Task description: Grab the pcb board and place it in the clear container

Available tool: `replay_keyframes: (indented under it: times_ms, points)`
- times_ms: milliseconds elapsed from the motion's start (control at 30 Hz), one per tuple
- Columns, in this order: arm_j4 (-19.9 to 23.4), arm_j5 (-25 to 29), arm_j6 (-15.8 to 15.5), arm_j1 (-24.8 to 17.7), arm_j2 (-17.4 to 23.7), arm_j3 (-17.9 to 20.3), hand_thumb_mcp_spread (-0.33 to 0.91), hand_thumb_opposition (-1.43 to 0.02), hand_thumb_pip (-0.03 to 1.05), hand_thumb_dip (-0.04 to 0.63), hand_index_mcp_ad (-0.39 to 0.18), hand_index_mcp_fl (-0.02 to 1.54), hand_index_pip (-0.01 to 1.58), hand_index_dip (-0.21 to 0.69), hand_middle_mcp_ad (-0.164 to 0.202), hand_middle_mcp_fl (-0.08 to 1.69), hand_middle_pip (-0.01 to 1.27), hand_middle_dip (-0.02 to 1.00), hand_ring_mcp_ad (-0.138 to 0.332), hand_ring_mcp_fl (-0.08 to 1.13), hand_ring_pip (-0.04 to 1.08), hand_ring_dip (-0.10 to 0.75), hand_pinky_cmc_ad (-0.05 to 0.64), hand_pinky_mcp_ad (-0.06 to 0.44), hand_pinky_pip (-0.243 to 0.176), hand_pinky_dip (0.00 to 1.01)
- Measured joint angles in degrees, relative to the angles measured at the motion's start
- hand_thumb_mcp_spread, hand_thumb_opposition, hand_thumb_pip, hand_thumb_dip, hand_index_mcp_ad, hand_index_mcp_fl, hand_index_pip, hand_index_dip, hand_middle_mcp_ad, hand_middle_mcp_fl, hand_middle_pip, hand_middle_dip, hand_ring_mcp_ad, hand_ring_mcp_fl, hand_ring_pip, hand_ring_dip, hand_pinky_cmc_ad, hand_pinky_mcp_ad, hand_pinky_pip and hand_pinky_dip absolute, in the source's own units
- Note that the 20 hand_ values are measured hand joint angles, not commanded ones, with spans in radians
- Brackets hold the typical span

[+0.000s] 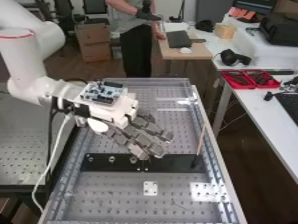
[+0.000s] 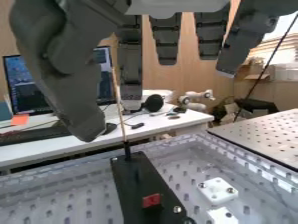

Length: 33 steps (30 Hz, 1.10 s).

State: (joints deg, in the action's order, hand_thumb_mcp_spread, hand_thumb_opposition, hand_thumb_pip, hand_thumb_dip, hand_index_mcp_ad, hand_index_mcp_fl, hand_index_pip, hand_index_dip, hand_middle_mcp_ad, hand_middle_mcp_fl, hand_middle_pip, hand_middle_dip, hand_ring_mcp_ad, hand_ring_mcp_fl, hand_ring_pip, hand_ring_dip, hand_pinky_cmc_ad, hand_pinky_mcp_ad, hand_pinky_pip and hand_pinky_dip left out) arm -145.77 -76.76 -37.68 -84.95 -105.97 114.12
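Hand (image 1: pixel 138 136) hangs over clear tray (image 1: pixel 211 152), fingers spread, w/ black bar (image 1: pixel 106 164) below, thin stick (image 1: pixel 200 139) on bar's end & white plate (image 1: pixel 150 188) nearby.

I see a big, clear, shiny plastic box (image 1: pixel 153 80). The long, flat black bar (image 1: pixel 174 163) looks dull. The thin tan stick (image 1: pixel 201 139) looks like wood. The holey grey table (image 1: pixel 28 147) looks like metal.

Across the perforated grey worktop (image 1: pixel 110 202) lies a long black bar (image 1: pixel 174 161), with a thin rod (image 1: pixel 201 136) standing up near one end of it and a small white plate (image 1: pixel 150 192) lying flat near its side.
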Motion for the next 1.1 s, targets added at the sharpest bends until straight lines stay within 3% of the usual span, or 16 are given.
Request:
replay_keyframes:
  times_ms: [100,467,700,767,1000,1100]
  points:
    - [0.81,0.28,0.74,0.44,-1.58,-0.11,0.38,-0.82,0.70,0.206,-0.030,0.07,1.28,0.009,0.119,0.00,0.15,0.08,0.262,0.01,0.09,-0.014,0.295,0.229,-0.120,0.50]
    - [6.24,-1.83,0.99,1.95,-6.01,-0.44,0.41,-0.85,0.69,0.220,-0.047,0.02,1.51,0.051,0.113,0.00,0.14,0.09,0.262,0.00,0.09,-0.016,0.297,0.225,-0.119,0.40]
    - [11.40,-5.38,-3.69,3.04,-7.29,0.21,0.43,-0.87,0.69,0.236,-0.054,0.02,1.55,0.079,0.106,0.00,0.15,0.10,0.265,0.01,0.09,-0.005,0.297,0.222,-0.108,0.35]
    - [12.74,-6.42,-4.54,3.38,-7.87,0.33,0.43,-0.87,0.69,0.237,-0.056,0.02,1.55,0.079,0.091,0.01,0.15,0.11,0.265,0.00,0.09,-0.005,0.297,0.213,-0.105,0.35]
    - [16.68,-8.96,-6.31,4.19,-9.59,0.63,0.45,-0.87,0.71,0.239,-0.058,0.02,1.55,0.075,0.091,0.01,0.14,0.11,0.265,0.00,0.09,-0.005,0.293,0.215,-0.096,0.35]
    - [17.59,-10.54,-9.07,4.36,-10.30,0.57,0.45,-0.87,0.72,0.251,-0.058,0.02,1.55,0.075,0.091,0.01,0.15,0.11,0.265,0.00,0.09,-0.005,0.297,0.215,-0.091,0.35]
